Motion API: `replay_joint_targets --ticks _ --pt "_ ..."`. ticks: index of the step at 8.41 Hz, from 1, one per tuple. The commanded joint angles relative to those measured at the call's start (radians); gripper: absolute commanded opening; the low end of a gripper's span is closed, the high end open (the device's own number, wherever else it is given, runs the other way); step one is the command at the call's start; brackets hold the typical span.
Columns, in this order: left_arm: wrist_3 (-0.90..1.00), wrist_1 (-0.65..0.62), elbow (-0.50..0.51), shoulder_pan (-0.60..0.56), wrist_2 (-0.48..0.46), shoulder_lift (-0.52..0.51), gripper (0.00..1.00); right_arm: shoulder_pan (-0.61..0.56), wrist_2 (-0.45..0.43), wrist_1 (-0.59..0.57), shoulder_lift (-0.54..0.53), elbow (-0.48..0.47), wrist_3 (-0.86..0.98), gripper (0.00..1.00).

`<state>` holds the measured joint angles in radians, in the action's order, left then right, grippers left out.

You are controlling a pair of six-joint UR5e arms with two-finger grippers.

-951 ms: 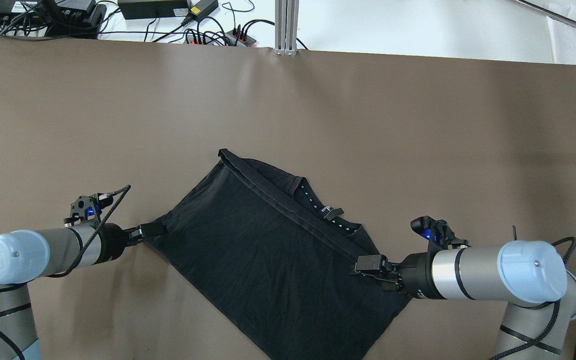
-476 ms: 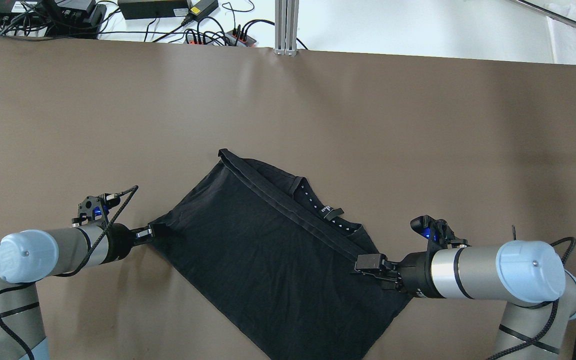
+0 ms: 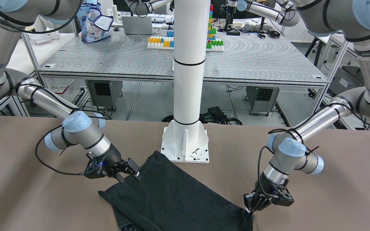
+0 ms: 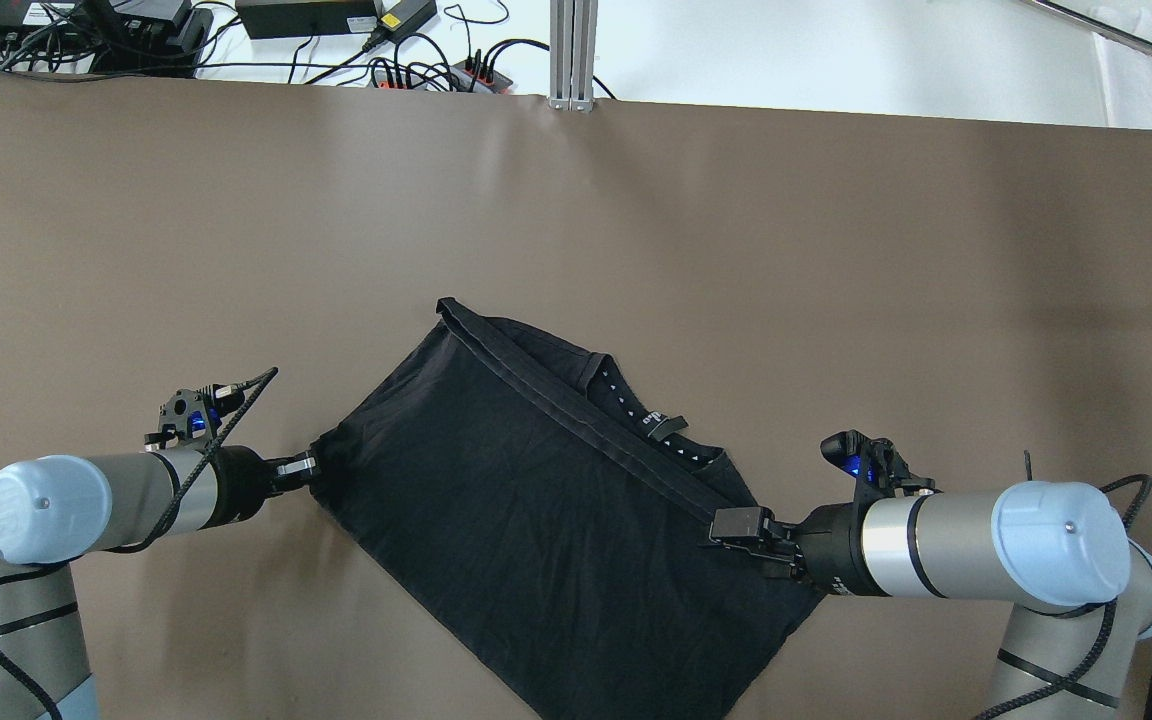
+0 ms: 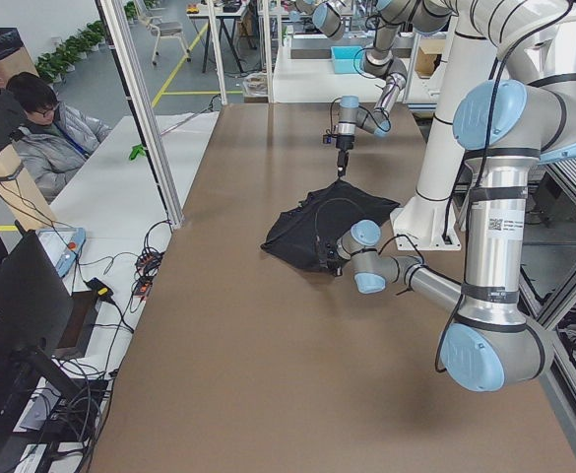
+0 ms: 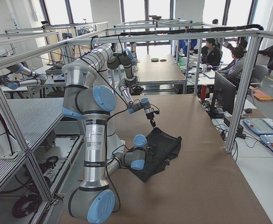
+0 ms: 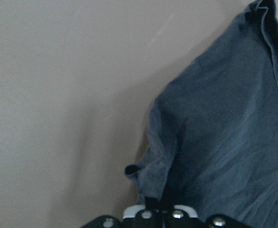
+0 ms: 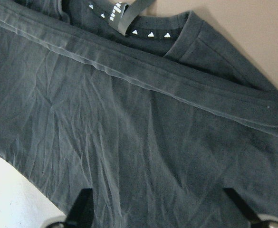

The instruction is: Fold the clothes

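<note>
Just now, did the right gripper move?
No. The right gripper hangs over the shirt at the same spot, as far from the table's edge as before.

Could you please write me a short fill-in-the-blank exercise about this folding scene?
The garment on the table is ___ in colour.
The left gripper is shut on the garment's ___.
The right gripper is ___, its fingers spread over the garment.
Missing words: black; corner; open.

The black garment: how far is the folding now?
One fold looks done: on the black garment, the hem lies across beside the collar. In hand: the left hand pinches a corner; the right hand is open over the opposite edge. Further folds remain.
</note>
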<state>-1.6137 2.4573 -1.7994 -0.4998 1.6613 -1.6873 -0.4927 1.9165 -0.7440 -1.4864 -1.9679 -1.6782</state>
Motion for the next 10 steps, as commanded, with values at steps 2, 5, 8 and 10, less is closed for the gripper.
replay_joint_targets --ticks 2,5,8,10 --pt "0.009 -0.072 0.012 -0.058 -0.002 -0.032 0.00 0.002 0.001 0.002 0.000 0.000 0.000 0.94" --pt "0.078 -0.199 0.063 -0.158 -0.001 -0.139 0.00 0.005 -0.002 0.002 0.000 0.000 0.000 0.94" --pt "0.142 -0.276 0.298 -0.232 -0.001 -0.406 0.00 0.012 -0.039 0.002 0.002 -0.002 0.000 0.94" --pt "0.147 -0.274 0.475 -0.250 -0.001 -0.565 0.00 0.016 -0.051 0.002 0.002 -0.002 0.000 0.94"
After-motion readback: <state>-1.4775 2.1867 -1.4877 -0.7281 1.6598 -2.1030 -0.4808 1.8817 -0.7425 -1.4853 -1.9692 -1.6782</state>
